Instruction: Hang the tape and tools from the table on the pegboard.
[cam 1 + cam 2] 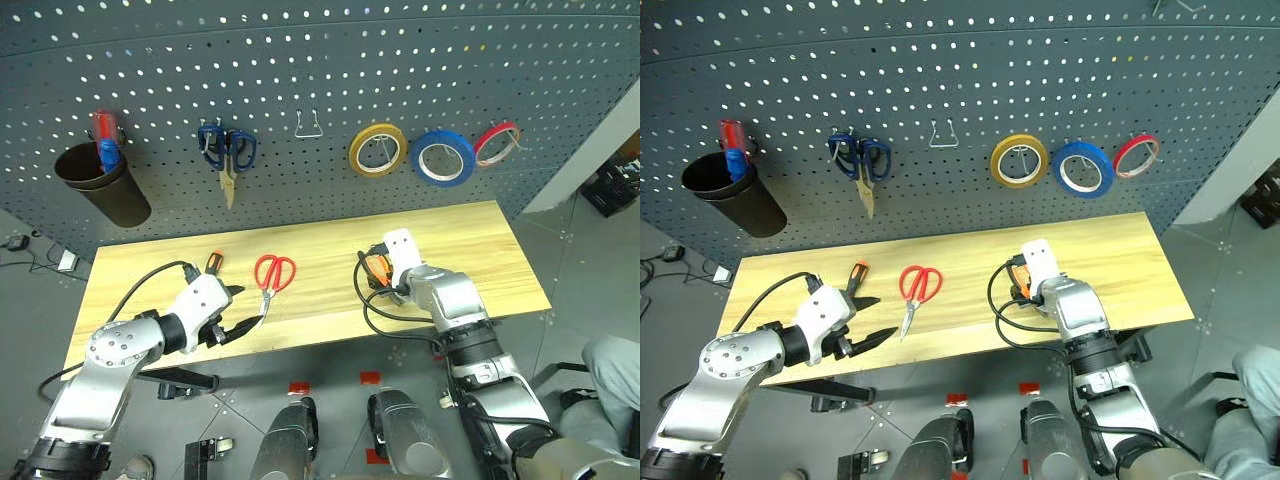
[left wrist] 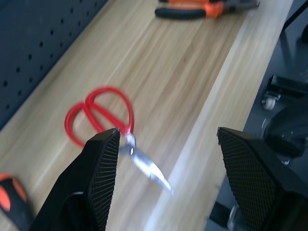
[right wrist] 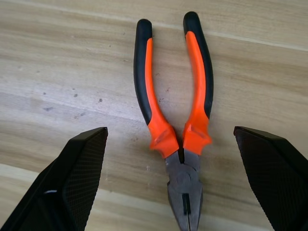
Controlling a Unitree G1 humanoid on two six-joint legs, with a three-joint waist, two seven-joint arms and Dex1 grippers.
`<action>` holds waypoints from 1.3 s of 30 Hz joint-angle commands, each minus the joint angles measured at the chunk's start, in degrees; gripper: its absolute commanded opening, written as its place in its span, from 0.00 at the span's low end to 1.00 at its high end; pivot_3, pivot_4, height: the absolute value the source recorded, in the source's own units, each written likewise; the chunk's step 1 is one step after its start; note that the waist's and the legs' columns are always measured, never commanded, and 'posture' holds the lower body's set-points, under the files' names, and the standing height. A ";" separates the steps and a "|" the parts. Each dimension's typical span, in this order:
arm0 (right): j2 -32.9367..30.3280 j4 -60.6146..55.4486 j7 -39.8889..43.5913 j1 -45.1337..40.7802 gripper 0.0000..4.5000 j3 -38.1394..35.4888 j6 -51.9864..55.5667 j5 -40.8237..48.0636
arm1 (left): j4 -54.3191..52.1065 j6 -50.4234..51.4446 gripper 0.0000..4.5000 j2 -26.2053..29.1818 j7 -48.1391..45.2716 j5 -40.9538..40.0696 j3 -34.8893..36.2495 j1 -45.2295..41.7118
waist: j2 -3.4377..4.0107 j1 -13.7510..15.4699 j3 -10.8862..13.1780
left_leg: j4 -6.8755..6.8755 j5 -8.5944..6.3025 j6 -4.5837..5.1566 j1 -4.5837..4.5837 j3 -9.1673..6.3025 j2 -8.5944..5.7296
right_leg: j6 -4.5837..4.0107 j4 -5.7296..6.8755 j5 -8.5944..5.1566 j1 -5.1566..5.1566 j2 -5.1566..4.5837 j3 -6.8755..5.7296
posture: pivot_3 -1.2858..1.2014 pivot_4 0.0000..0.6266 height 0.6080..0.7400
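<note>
Pliers (image 3: 175, 120), orange-handled, flat on the desk (image 1: 480, 250), between the wide-spread fingers of the right tool (image 3: 175, 192); untouched, jaws toward the tool, handles pointing away. Tip of the jaws cut off at the edge of the right wrist view. In the head views mostly hidden behind the right wrist housing, just a sliver of orange showing.

Left tool (image 1: 232, 312) also open, empty, hovering at the near edge of the desk. Red-handled scissors (image 1: 273, 275) just beyond its fingers, flat on the wood, blades toward the near edge, loops toward the board; part of the pivot masked by one finger (image 2: 103, 159) in the left wrist view. Screwdriver (image 1: 213, 262) just to the left of the scissors, largely hidden behind the left wrist; only the orange-and-black handle end showing.

Farther back, on the pegboard (image 1: 400, 60): blue tape (image 1: 443, 157) hanging on a hook, between a yellow roll (image 1: 377, 149) and a red roll (image 1: 497, 143). Blue-handled scissors (image 1: 227, 150) hanging to the left, beside an empty wire hook (image 1: 308, 125). Black cup (image 1: 103, 185) at far left, with red and blue handles sticking out, hard to make out.
</note>
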 commanded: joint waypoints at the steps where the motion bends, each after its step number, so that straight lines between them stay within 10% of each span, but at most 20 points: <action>1: -0.16 5.08 1.14 -3.25 0.99 1.46 -4.11 -0.45 | -1.71 0.87 0.75 -0.13 -0.13 -1.23 0.45 -0.21 | -0.02 -0.03 0.05 | 0.00 0.00 0.01 0.00 0.02 0.00 | 0.00 -0.01 0.00 0.00 0.00 0.02 | 0.44 0.52 1.00; 14: -1.22 30.29 2.65 -13.12 0.99 1.85 -14.73 -2.15 | -3.35 1.53 0.75 -1.52 1.39 -1.16 0.26 1.74 | -0.22 0.19 1.18 | -0.02 -0.01 0.01 -0.02 0.03 0.01 | 0.00 -0.06 0.00 -0.02 -0.01 0.03 | 0.45 0.53 1.00; 21: -1.85 37.50 4.94 -16.56 0.58 1.94 -17.28 -2.50 | -2.53 1.00 0.75 -2.52 2.01 -1.15 0.46 1.75 | -0.23 0.19 1.17 | -0.02 -0.01 0.01 -0.02 0.03 0.01 | 0.00 -0.07 0.00 -0.01 -0.01 0.02 | 0.44 0.49 1.00; 24: -2.12 35.84 5.86 -17.10 0.57 1.69 -16.97 -2.17 | -1.57 0.34 0.75 -3.41 2.95 -1.34 1.27 1.38 | -0.23 0.18 1.17 | -0.02 -0.01 0.01 -0.02 0.02 0.01 | 0.00 -0.08 0.00 -0.01 -0.01 0.01 | 0.44 0.47 1.00; 39: 1.32 -41.70 2.27 5.14 0.57 3.93 -8.46 -0.09 | -4.98 4.64 0.75 -12.13 13.83 -10.66 12.96 1.37 | -0.32 -0.03 1.00 | 0.07 0.01 -0.06 -0.86 0.01 0.02 | 0.03 0.18 0.01 -0.90 0.02 -0.03 | 0.43 0.36 1.00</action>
